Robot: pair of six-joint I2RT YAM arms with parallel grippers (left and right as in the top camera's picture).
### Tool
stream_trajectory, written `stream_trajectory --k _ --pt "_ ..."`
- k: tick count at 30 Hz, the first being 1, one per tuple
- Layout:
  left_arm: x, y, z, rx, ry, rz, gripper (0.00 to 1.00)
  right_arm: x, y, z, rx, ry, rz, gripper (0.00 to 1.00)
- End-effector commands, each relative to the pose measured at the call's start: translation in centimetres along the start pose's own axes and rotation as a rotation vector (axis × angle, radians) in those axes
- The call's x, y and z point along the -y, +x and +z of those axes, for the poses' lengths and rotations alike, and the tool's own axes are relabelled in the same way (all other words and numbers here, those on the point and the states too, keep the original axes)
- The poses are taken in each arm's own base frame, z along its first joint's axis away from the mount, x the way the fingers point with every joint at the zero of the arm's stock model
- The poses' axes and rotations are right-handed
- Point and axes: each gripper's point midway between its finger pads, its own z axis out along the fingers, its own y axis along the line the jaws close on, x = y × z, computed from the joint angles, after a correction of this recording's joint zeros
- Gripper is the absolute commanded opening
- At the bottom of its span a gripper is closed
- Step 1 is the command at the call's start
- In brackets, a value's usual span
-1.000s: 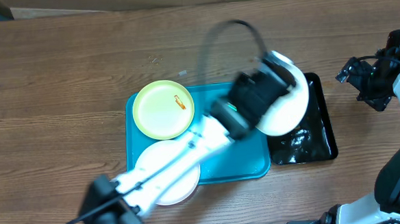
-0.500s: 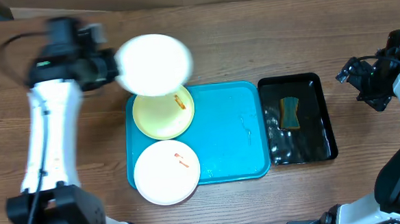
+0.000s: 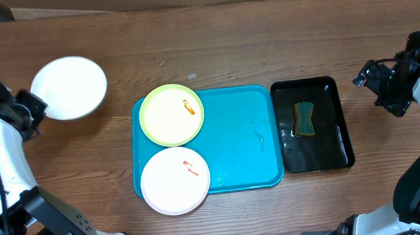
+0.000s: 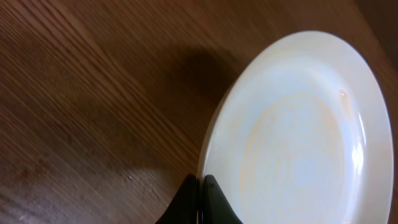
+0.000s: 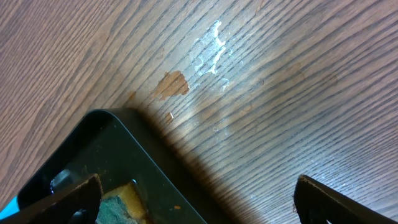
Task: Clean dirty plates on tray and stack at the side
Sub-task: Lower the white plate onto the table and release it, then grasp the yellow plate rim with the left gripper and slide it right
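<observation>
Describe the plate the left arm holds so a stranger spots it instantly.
From the turquoise tray mid-table, look far left. That white plate, gripped at its rim by the left end effector, is the only plate off the tray.

1. The big blue tray [image 3: 240,145] lies flat.
2. A yellow plate [image 3: 171,115] with an orange smear lies in the tray's far left corner.
3. A white plate [image 3: 175,180] with a small orange smear lies in the tray's near left corner, poking over the rim.
4. A plain white plate [image 3: 69,87] is well left of the tray, with the left hand [image 4: 200,186] pinching its rim.
</observation>
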Motion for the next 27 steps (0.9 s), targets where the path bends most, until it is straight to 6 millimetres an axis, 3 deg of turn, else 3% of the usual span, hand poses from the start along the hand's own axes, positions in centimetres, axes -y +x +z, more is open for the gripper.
stream_trajectory --k 1,7,18,19,20,22,25,27 --pt "-1.7 2.7 2.6 -0.037 -0.036 -0.029 0.04 -0.2 -0.8 -0.5 0.026 -0.004 -0.002 1.0" --pt "-4.2 4.7 5.1 -0.004 -0.105 -0.066 0.04 -0.2 -0.8 -0.5 0.026 -0.004 -0.001 1.0" --pt "-2.1 5.8 6.0 0.0 -0.07 -0.006 0.04 -0.2 -0.8 -0.5 0.026 -0.004 -0.002 1.0" --pt "-1.9 5.9 6.1 -0.003 -0.067 0.0 0.08 -0.2 -0.8 -0.5 0.026 -0.004 -0.002 1.0" --pt "-1.5 6.2 6.1 -0.012 -0.058 0.01 0.19 -0.2 -0.8 -0.5 0.026 -0.004 -0.002 1.0" --pt "-0.1 7.0 6.2 -0.048 0.004 0.083 0.6 -0.2 -0.8 -0.5 0.026 -0.004 -0.002 1.0" --pt "2.1 7.7 5.8 -0.087 0.102 0.139 0.71 -0.2 -0.8 -0.5 0.026 -0.004 -0.002 1.0" --pt "3.3 7.9 4.7 -0.119 0.149 0.138 0.69 -0.2 -0.8 -0.5 0.027 -0.004 -0.001 1.0"
